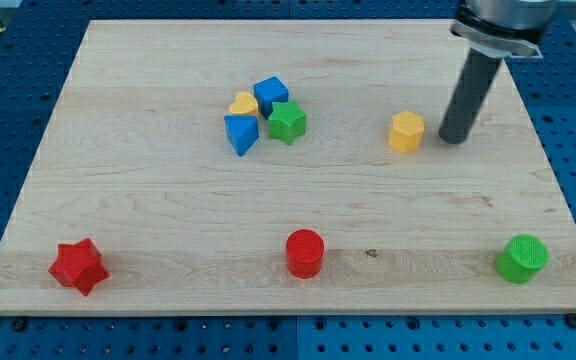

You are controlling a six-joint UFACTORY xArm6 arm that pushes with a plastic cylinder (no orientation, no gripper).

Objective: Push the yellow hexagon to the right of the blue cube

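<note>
Tip [453,139] of my rod, a bare rod with no claw to open or close, stands just beside the yellow hexagon [406,132], toward the table's right edge. Blue cube [270,95] lies near the middle, left of my rod, so the push runs leftward.

Bright, even light; sharp focus.

Colours logged: yellow hexagon [406,132]; blue cube [270,95]; yellow heart [243,104]; blue triangular block [240,133]; green star [287,122]; red star [77,266]; red cylinder [304,253]; green cylinder [522,258]. My tip [453,138] dark; board [168,200] pale wood grain.
</note>
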